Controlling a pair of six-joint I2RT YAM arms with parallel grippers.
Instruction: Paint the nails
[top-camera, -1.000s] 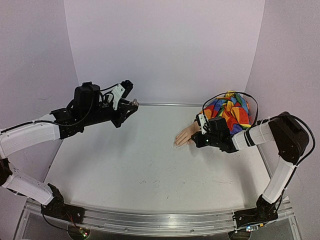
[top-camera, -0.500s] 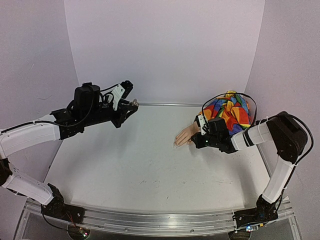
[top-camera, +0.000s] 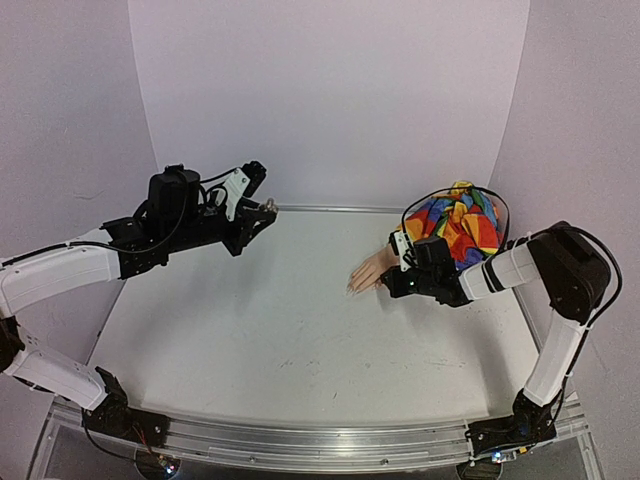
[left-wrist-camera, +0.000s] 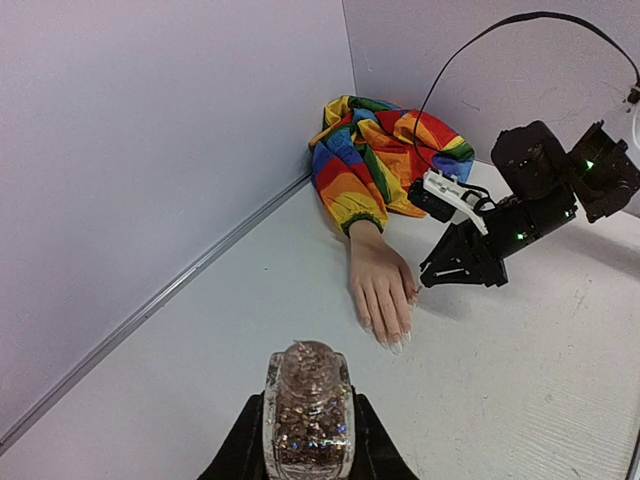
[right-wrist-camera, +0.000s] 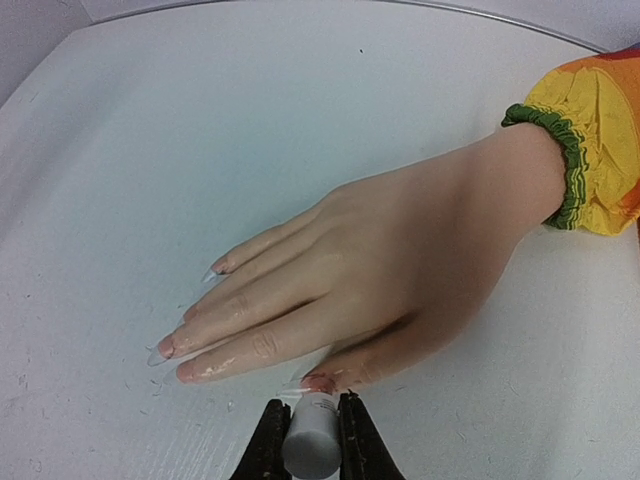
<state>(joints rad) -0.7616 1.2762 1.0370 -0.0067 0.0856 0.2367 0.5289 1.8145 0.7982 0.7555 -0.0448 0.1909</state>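
The peach mannequin hand (top-camera: 367, 270) lies palm down at the back right, its rainbow sleeve (top-camera: 460, 222) behind it. Its long pale nails (right-wrist-camera: 160, 350) point left. My right gripper (right-wrist-camera: 312, 432) is shut on the white brush cap (right-wrist-camera: 312, 440), whose tip touches the reddish thumb nail (right-wrist-camera: 318, 381). In the top view the right gripper (top-camera: 392, 283) sits low beside the thumb. My left gripper (left-wrist-camera: 308, 440) is shut on the glitter polish bottle (left-wrist-camera: 308, 410), which has no cap on it. It holds the bottle in the air at the back left (top-camera: 266, 207), far from the hand (left-wrist-camera: 380, 290).
White table (top-camera: 270, 330) with lilac walls behind and at both sides. A metal rail (top-camera: 300, 445) runs along the near edge. The right arm's black cable (top-camera: 455, 190) loops over the sleeve.
My right gripper has edged slightly left along the thumb. The left arm and the bottle have not moved.
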